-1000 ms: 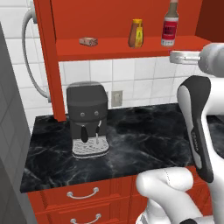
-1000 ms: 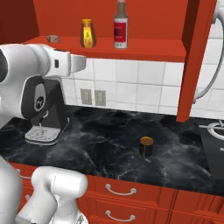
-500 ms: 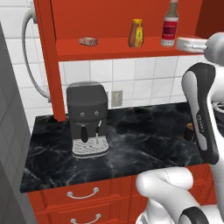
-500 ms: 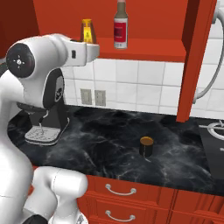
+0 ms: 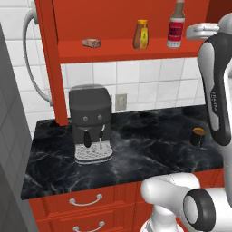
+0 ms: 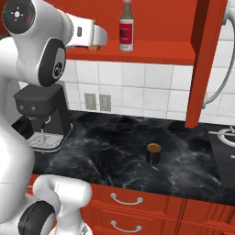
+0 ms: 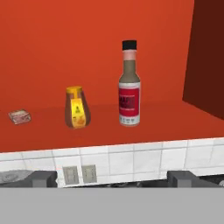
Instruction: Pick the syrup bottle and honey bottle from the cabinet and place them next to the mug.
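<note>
A: Counting along the cabinet [image 5: 113, 18] shelf: one syrup bottle [image 7: 129, 85], one honey bottle [image 7: 77, 107], one small flat brown item [image 7: 19, 117]. All three stand apart.

B: Where from the syrup?

A: In the hand view, honey at about eight o'clock, the brown item farther out toward nine.

B: The mug [image 6: 153, 153]?

A: One, alone on the black marble counter [image 6: 114, 151]. One coffee machine [image 5: 90, 122] stands well apart from it.

B: The pincer [image 7: 111, 180]?

A: Spread, both tips empty, facing the shelf. Nothing stands between it and the bottles.
</note>
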Tool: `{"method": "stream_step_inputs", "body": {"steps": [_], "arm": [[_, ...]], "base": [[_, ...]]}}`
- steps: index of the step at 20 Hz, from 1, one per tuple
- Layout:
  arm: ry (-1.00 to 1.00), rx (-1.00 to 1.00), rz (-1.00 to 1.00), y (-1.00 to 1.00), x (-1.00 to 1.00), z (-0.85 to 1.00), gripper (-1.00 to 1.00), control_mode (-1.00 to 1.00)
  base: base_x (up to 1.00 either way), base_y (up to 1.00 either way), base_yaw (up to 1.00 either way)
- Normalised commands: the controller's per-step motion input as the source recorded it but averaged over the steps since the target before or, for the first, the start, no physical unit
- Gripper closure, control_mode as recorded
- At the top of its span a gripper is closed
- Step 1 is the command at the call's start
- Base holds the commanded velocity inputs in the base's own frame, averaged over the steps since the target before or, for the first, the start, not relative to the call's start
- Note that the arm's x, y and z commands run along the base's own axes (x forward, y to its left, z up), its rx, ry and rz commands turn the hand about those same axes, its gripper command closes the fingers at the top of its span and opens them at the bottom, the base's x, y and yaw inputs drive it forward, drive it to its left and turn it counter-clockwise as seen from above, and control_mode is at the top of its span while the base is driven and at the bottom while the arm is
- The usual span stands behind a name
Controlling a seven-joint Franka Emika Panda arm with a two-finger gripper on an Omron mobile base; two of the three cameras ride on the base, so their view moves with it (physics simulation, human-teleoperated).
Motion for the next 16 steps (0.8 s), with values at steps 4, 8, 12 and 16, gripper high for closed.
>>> {"method": "stream_step_inputs", "body": {"steps": [4,8,12,16], "arm": [[0.00,0.00,0.00,-0.15,0.22,-0.32,-1.00,-1.00],[0.00,0.00,0.00,-0.28,0.28,-0.19,-1.00,-1.00],[0.04,0.00,0.00,-0.17,0.68,-0.19,-1.00,-1.00],[0.04,0.00,0.00,-0.02,0.76,-0.12,-1.00,-1.00]], "base": [[0.00,0.00,0.00],[0.00,0.00,0.00],[0.00,0.00,0.00],[0.00,0.00,0.00]]}}
